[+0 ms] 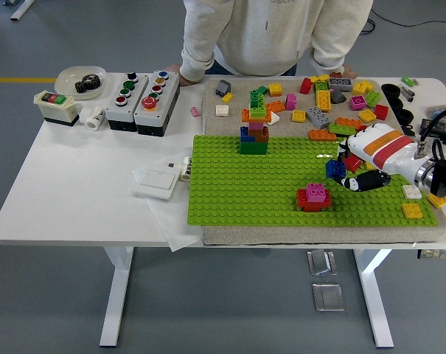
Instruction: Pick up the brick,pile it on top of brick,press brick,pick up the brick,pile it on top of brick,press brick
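Observation:
My right hand [349, 175] comes in from the right over the green baseplate [237, 193], fingers shut on a small blue brick [335, 169]. It hovers just right of and slightly above a pink brick [315, 192] stacked on a red brick [311, 203] in the plate's middle. A taller stack [254, 130] of green, blue, brown, pink and light green bricks stands at the plate's back left. My left arm is out of view.
Loose bricks [340, 103] of many colours lie on the mat behind the plate. Yellow and white bricks [412, 201] sit at the plate's right end. Button boxes [143, 102], a bowl [80, 80] and a white switch [157, 179] stand left. A person rests both hands [171, 70] on the far edge.

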You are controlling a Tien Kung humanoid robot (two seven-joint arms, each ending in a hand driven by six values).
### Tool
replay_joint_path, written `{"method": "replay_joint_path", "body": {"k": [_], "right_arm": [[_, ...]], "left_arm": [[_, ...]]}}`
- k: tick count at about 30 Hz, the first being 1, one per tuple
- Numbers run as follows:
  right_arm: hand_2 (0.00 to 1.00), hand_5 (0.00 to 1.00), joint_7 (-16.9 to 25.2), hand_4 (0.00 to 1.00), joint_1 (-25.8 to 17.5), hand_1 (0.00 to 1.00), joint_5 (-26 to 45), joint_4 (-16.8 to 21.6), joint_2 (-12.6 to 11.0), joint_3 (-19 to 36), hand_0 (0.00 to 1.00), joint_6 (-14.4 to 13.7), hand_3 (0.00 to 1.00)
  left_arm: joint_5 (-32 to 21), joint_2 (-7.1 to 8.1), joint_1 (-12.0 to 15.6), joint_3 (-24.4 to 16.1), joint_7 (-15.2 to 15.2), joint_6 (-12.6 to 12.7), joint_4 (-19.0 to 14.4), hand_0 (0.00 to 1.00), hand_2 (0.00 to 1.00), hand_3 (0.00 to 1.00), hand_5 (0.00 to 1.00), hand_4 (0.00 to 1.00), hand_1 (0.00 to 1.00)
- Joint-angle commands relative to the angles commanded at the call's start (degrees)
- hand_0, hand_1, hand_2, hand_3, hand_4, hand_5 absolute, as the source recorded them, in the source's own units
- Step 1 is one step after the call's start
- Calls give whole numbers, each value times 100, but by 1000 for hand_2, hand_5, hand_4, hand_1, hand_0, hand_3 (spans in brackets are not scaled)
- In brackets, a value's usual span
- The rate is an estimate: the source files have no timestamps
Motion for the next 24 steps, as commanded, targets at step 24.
{"method": "replay_joint_path", "body": {"k": [24], "right_arm": [[568,500,5,709,528,553,-337,276,13,-807,605,236,507]], "left_arm": [[-36,43,5,50,18,-20,0,778,663,563,609,591,715]]}}
